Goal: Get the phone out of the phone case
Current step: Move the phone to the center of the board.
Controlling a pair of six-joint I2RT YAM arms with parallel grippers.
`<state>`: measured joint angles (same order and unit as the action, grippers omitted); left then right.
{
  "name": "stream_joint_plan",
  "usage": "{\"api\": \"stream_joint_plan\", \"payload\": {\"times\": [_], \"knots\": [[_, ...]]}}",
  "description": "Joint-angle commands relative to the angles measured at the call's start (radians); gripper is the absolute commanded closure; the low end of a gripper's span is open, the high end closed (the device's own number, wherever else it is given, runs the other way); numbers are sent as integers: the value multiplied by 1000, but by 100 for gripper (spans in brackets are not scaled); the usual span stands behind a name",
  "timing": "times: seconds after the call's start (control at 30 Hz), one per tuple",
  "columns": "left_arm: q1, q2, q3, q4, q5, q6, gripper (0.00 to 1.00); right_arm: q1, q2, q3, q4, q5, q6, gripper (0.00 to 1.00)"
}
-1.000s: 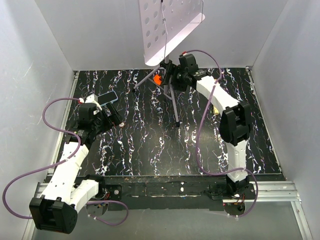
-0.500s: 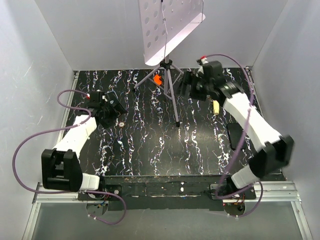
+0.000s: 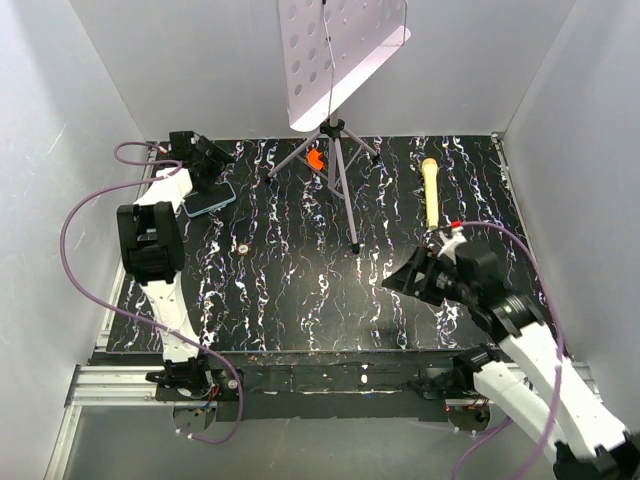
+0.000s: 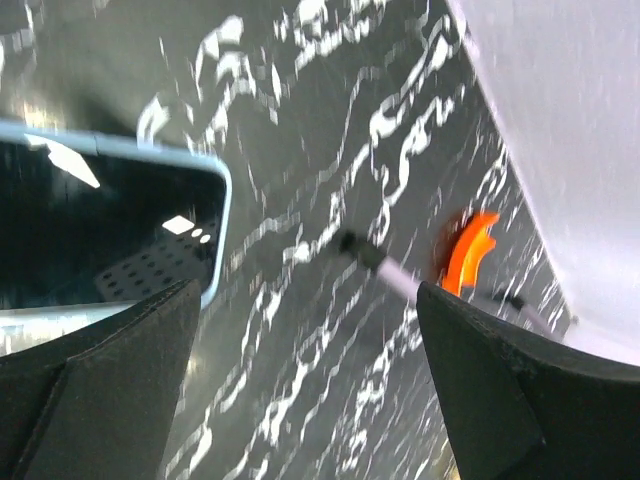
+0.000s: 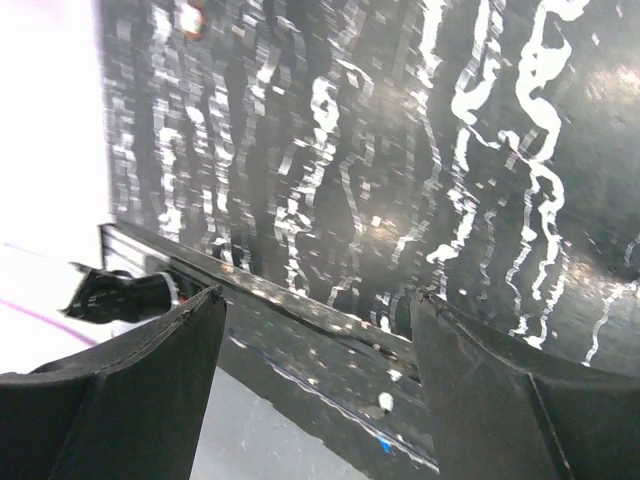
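The phone [image 3: 209, 199], dark screen up, lies in the light blue phone case [image 3: 228, 200] at the far left of the table. In the left wrist view the phone [image 4: 90, 230] with the case's blue rim [image 4: 224, 215] lies at the left, partly behind one finger. My left gripper [image 3: 212, 163] is open and empty just beyond the phone, near the back left corner; in its own view [image 4: 305, 300] nothing is between the jaws. My right gripper [image 3: 402, 281] is open and empty over the near right table, and in its own view [image 5: 318, 300] it looks at the table's front edge.
A tripod [image 3: 335, 160] carrying a perforated white board [image 3: 335, 55] stands at the back middle, with an orange piece [image 3: 315, 159] at its foot, also in the left wrist view [image 4: 465, 255]. A pale yellow stick [image 3: 430, 190] lies at the back right. A small round thing [image 3: 243, 250] lies left of centre.
My left arm swung toward the back left corner, past the phone. My right arm drew back from the tripod to the near right, uncovering the yellow stick.
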<state>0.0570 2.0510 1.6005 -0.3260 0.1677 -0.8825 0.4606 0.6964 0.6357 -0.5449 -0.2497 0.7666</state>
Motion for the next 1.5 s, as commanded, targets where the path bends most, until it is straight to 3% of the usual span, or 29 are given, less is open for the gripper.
{"api": "stream_joint_plan", "payload": {"times": [0.0, 0.2, 0.37, 0.57, 0.83, 1.07, 1.2, 1.33, 1.47], "knots": [[59, 111, 162, 100, 18, -62, 12, 7, -205, 45, -91, 36, 62, 20], [112, 254, 213, 274, 50, -122, 12, 6, -331, 102, -268, 61, 71, 21], [113, 405, 400, 114, 142, -173, 16, 7, -351, 117, -294, 56, 77, 21], [115, 351, 311, 35, 162, -196, 17, 6, -362, 113, -276, 40, 100, 22], [115, 152, 127, -139, 21, 45, 13, 6, -316, 105, -211, 20, 88, 22], [109, -17, -146, -140, -22, 164, 2, 7, -311, 52, -145, 1, 92, 22], [92, -69, -175, -241, -60, 295, 2, 7, -311, 33, -121, 1, 99, 22], [83, -75, -198, -333, -10, 396, 2, 7, -322, 2, -75, -5, 102, 22], [26, -94, -195, -412, -153, 520, 2, 7, -302, -18, -37, -14, 88, 22]]}}
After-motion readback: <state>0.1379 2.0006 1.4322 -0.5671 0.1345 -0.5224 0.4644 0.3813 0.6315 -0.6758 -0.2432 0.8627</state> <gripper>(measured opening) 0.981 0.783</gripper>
